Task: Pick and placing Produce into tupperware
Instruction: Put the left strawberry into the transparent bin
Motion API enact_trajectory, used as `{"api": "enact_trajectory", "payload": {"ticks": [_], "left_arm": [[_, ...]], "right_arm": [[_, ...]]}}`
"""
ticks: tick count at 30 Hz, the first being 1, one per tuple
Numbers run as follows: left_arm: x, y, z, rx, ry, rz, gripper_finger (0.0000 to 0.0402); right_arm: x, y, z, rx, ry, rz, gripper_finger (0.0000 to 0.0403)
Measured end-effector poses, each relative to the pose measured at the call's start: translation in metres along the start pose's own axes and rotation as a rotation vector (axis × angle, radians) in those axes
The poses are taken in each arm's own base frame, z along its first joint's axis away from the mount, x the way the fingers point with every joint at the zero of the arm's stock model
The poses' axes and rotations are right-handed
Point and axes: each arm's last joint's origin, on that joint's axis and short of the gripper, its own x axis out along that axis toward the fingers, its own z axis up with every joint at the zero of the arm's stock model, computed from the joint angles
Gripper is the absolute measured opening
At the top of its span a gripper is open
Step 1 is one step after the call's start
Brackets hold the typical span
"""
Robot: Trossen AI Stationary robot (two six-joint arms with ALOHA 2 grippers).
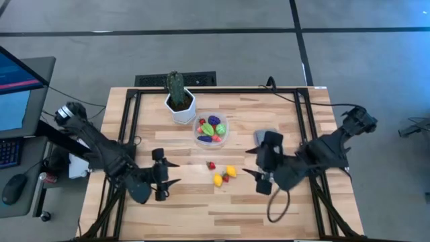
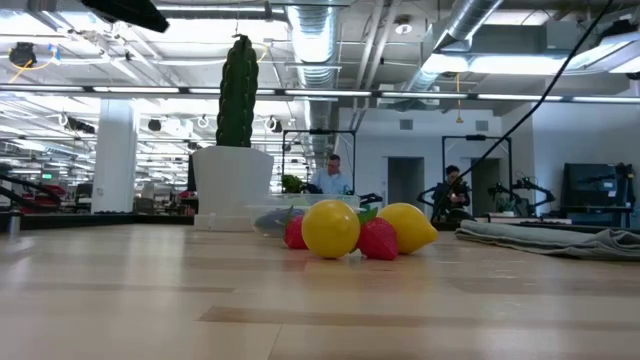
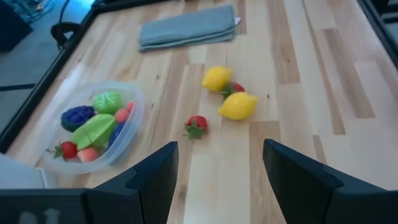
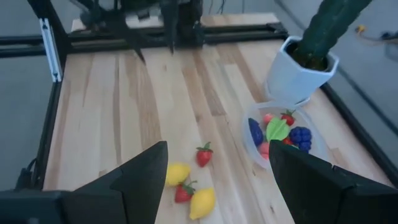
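Yellow toy lemons (image 1: 231, 171) and small red strawberries (image 1: 211, 165) are left loose on the wooden tabletop (image 1: 188, 208), near the round clear plastic tupperware (image 1: 211, 129). Likely light, hard, rollable; gripped across the middle. Left claw (image 1: 176, 173) and right claw (image 1: 247, 161) are held apart, empty.

The round clear tupperware (image 1: 211, 130) is sitting upright and uncovered on the bench, holding green, purple, red and pink toy produce (image 1: 213, 127), while four more pieces, two yellow lemons (image 1: 224, 175) and two red strawberries (image 1: 211, 165), are lying loose on the wood near it.
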Motion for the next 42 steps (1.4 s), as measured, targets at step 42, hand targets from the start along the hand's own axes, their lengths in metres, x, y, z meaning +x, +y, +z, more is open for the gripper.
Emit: {"api": "enact_trajectory", "payload": {"ticks": [42], "left_arm": [[0.04,0.023,0.026,-0.026,-0.044,-0.046,0.0226]], "right_arm": [[-0.014,-0.044,0.035,-0.005,-0.15,0.288,0.0253]]}}
